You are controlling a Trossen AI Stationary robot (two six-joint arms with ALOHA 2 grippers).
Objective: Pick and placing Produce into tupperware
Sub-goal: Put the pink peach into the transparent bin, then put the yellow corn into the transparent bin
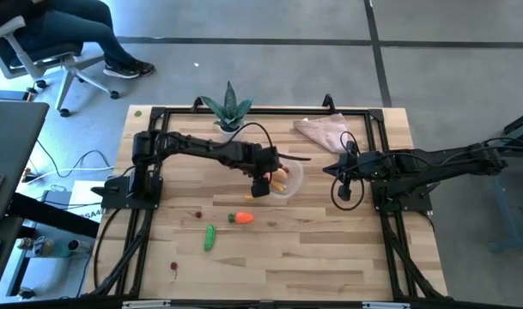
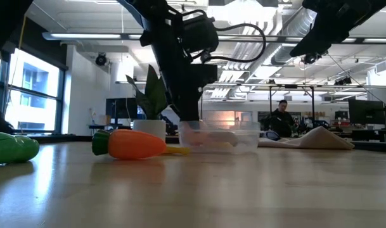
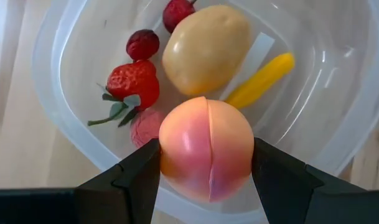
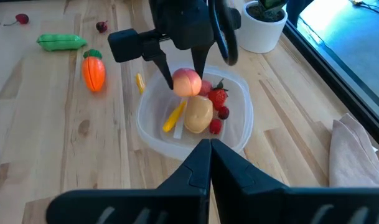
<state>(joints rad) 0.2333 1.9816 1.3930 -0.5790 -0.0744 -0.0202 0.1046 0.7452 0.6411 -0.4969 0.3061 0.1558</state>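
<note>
- Peach (image 3: 206,148), pink-orange, sits clamped between the two fingers of the left gripper (image 4: 182,72), held just above the near rim of the tupperware (image 4: 153,134) so that letting go would drop it inside.
- Tupperware contents: a beige potato (image 3: 205,48), a strawberry (image 3: 133,84), small dark red berries (image 3: 142,43) and a yellow piece (image 3: 260,79) lie on its floor, leaving room on the peach's side.
- Right gripper (image 4: 209,147) is closed on nothing and waits near the container, clear of the left arm's path.
- Carrot (image 1: 241,218) and green cucumber (image 1: 209,237) lie on the desk (image 1: 330,249) apart from the container, not yet packed; a second yellow piece (image 4: 140,83) lies just beside its wall.
- Potted plant (image 1: 229,112) and pinkish cloth (image 1: 324,131) stand at the far edge, out of the working area.
- Judgement: the step in hand is the release of the peach; several pieces remain.
</note>
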